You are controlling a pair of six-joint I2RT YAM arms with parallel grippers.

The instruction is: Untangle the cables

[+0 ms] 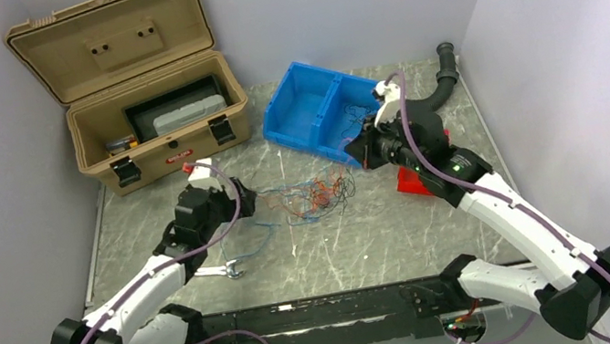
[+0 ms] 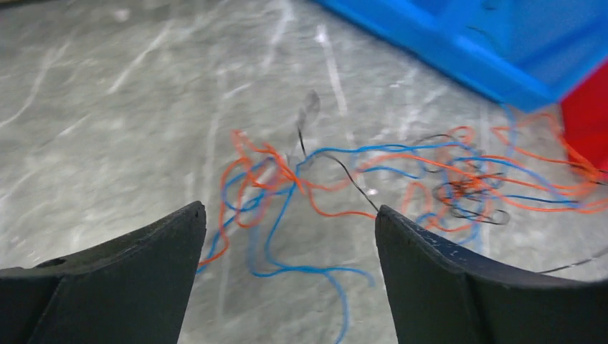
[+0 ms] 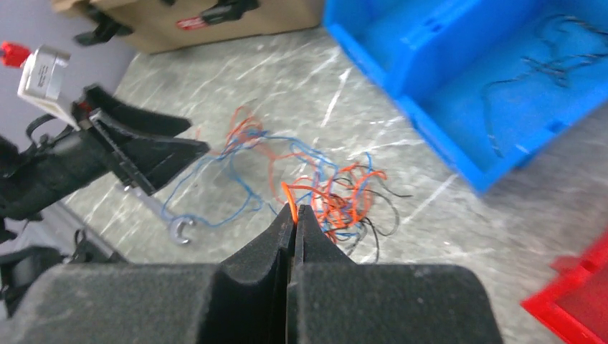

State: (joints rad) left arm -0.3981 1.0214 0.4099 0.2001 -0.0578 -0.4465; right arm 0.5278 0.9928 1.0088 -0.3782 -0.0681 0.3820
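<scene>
The cables (image 1: 309, 194) are a loose tangle of thin orange, blue and black wires on the grey marble table, between the two grippers. My left gripper (image 1: 245, 195) is open at the tangle's left end; in the left wrist view (image 2: 290, 215) blue and orange strands (image 2: 287, 183) lie on the table between and beyond its spread fingers, untouched. My right gripper (image 1: 362, 149) is up beside the blue bin's near corner, right of the tangle. In the right wrist view it (image 3: 294, 208) is shut on one orange wire (image 3: 287, 192) that runs down to the tangle (image 3: 337, 197).
A blue two-compartment bin (image 1: 309, 107) with a few black wires inside (image 3: 530, 72) stands behind the tangle. A red bin (image 1: 414, 181) sits under the right arm. An open tan case (image 1: 153, 113) is back left. A small wrench (image 1: 229, 270) lies front left. A black hose (image 1: 443, 76) is back right.
</scene>
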